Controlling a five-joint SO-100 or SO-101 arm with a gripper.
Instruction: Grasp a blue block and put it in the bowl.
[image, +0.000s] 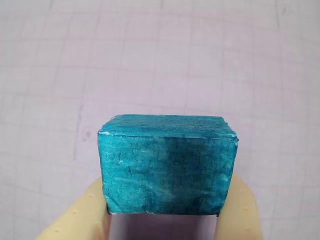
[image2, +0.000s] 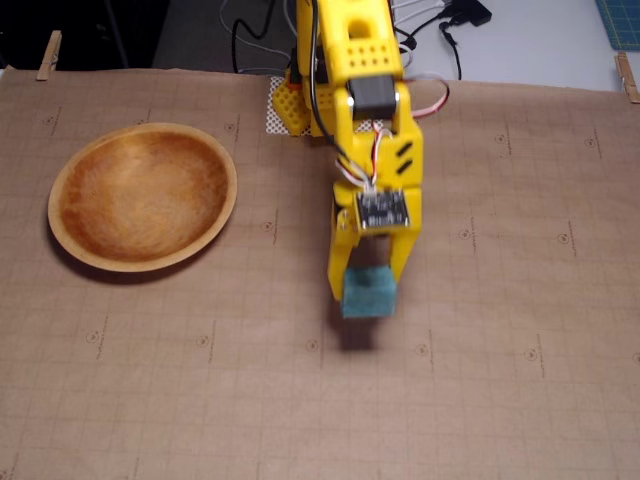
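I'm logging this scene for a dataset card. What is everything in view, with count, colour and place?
blue block: one, teal-blue, held between the jaws right of centre in the fixed view; its shadow falls on the mat just below it, so it seems lifted.
bowl: one, orange-brown wood with a tan rim, empty, on the mat at the left.
mat: one, brown with a grid, covering the table.
clothespins: two, wooden, at the mat's upper corners.
cables: several, black and white, behind the arm.
arm: one, yellow, reaching from the top centre.
gripper: one, yellow, shut on the block.
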